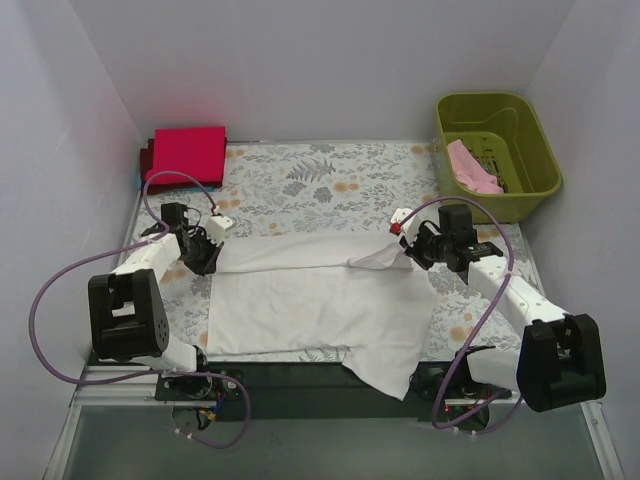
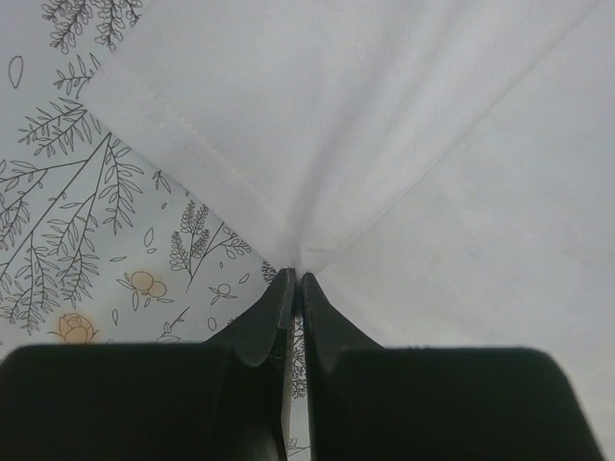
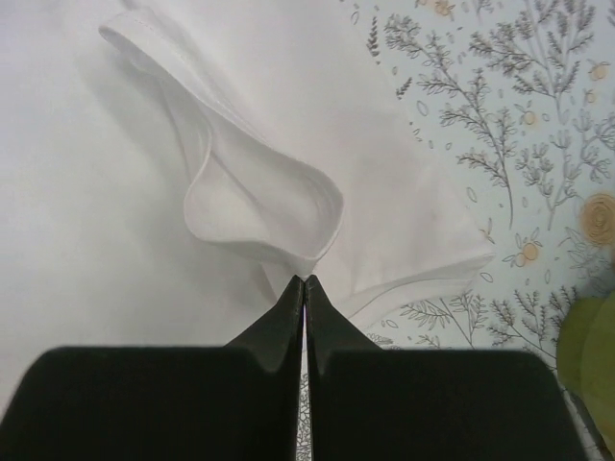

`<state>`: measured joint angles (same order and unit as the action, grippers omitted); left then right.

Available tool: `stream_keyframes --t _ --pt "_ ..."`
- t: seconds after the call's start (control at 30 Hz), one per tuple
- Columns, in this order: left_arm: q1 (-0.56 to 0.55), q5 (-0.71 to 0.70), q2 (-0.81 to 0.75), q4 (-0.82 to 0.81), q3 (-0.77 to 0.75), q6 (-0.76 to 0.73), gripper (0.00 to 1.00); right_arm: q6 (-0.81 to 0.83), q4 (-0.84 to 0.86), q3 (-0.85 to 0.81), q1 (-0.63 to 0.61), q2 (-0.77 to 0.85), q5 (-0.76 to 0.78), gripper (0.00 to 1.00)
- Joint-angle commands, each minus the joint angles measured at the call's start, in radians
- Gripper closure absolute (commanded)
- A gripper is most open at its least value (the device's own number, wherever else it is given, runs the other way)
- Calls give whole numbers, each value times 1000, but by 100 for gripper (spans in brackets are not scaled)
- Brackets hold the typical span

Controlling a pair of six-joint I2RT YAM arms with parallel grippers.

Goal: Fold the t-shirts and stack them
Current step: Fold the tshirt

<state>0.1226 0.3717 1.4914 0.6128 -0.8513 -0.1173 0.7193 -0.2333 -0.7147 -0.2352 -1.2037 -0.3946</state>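
On floral tablecloth (image 1: 300, 185) — white t-shirt (image 1: 310, 310) spread, pale walls (image 1: 300, 60) around.

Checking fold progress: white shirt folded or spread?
Partly folded: white shirt has its far strip doubled over, rest still spread.

The white t-shirt (image 1: 310, 300) lies spread over the middle of the flowered mat (image 1: 300, 180), its far edge doubled over and one corner trailing off the mat's near edge. The red t-shirt (image 1: 187, 153) sits folded at the mat's far left corner, and the pink t-shirt (image 1: 472, 168) lies crumpled beyond its far right corner.
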Motion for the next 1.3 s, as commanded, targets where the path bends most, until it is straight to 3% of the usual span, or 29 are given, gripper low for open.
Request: stream_keyframes --t 0.0,0.67,1.0,1.13,1.2,1.23,1.27 --pt "-1 -5 -2 -7 9 8 100 45 17 14 -23 -13 14 99" --pt "-3 18 -45 143 -89 16 100 153 -75 -35 -23 61 39 99" --pt "-1 30 -56 153 -11 -19 100 244 -115 -5 -24 58 33 99" --pt "-3 53 -57 240 -32 -67 84 314 -202 -17 -24 49 65 98" --pt "3 67 -80 304 -64 -105 73 332 -254 -66 -24 35 120 88" --pt "8 78 -88 324 -77 -116 71 335 -282 -95 -23 30 135 73" --pt "12 88 -92 343 -92 -126 70 350 -360 -124 -19 26 135 65"
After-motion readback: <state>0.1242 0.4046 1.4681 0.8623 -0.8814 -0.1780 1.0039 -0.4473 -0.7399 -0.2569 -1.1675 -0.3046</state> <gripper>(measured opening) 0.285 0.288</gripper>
